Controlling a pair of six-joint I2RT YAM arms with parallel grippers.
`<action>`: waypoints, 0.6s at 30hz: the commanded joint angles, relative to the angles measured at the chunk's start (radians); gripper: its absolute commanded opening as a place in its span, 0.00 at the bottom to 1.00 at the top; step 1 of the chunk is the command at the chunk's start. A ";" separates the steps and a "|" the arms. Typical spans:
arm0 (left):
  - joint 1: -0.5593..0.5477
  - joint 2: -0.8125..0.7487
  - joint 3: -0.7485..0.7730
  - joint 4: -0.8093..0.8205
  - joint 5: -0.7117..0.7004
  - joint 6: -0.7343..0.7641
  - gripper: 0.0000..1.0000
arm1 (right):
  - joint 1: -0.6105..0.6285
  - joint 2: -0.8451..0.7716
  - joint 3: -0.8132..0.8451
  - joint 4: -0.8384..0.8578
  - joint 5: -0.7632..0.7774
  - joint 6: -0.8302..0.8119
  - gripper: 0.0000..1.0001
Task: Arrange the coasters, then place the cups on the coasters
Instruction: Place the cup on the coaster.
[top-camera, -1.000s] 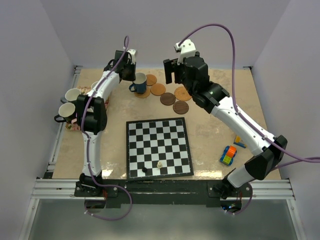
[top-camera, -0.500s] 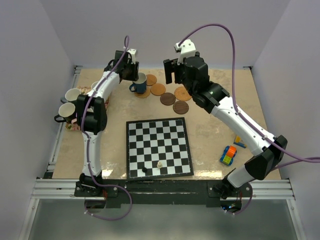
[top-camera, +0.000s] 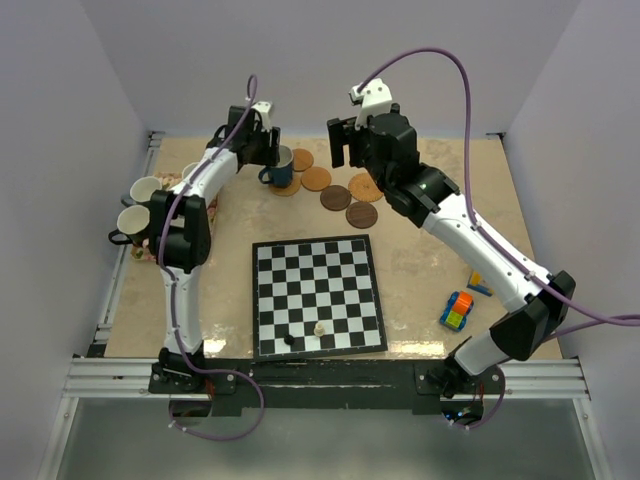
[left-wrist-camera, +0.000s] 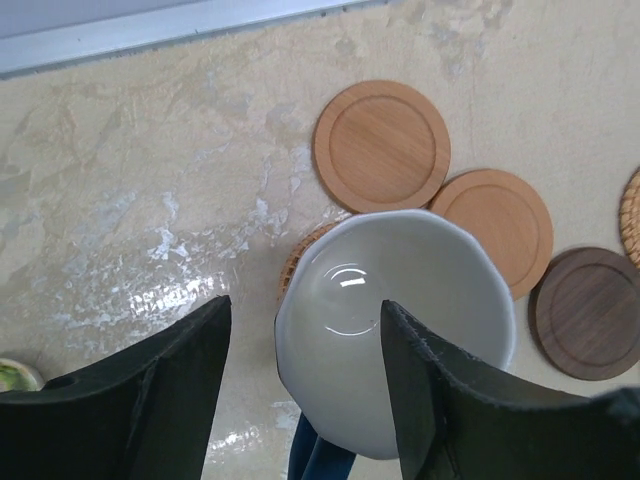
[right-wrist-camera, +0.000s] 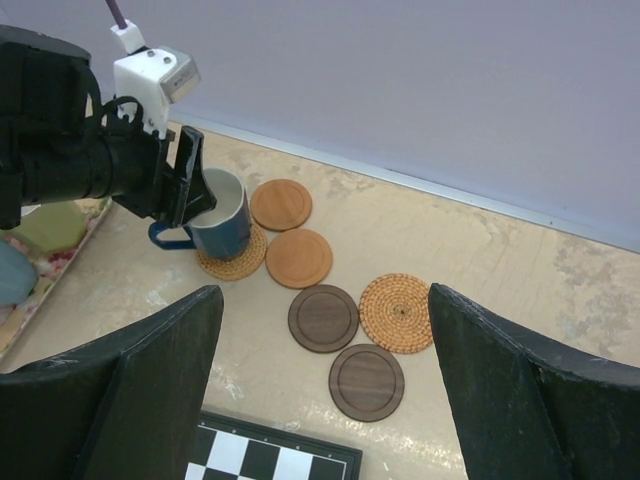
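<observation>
The dark blue cup (top-camera: 281, 167) (left-wrist-camera: 400, 320) stands upright on a woven coaster (right-wrist-camera: 235, 262) at the back of the table. My left gripper (top-camera: 272, 150) (left-wrist-camera: 305, 305) is open astride its near rim: one finger hangs inside the cup, the other stands clear outside. Beside the cup lie two tan coasters (left-wrist-camera: 381, 145) (left-wrist-camera: 500, 228), two dark brown coasters (right-wrist-camera: 323, 318) (right-wrist-camera: 367, 382) and another woven one (right-wrist-camera: 397, 312). My right gripper (top-camera: 345, 145) (right-wrist-camera: 325, 300) hovers open above them, holding nothing. Two more cups (top-camera: 146, 189) (top-camera: 132, 220) sit at the far left.
A floral mat (right-wrist-camera: 60, 240) under the left cups lies along the left edge. The chessboard (top-camera: 317, 296) with two small pieces fills the near middle. A toy car (top-camera: 456, 311) sits at the right. The back wall rail runs just behind the coasters.
My left gripper's jaws have spread apart and let go of the dark blue cup, which stays on its woven coaster. The right arm has not moved.
</observation>
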 joint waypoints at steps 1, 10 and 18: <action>0.000 -0.116 -0.012 0.086 -0.001 -0.037 0.68 | -0.002 -0.053 -0.010 0.050 -0.002 0.010 0.88; 0.000 -0.246 -0.083 0.139 -0.130 -0.060 0.77 | -0.002 -0.092 -0.063 0.078 -0.019 0.010 0.88; 0.090 -0.464 -0.222 0.023 -0.210 -0.113 0.80 | -0.002 -0.112 -0.111 0.116 -0.025 0.001 0.88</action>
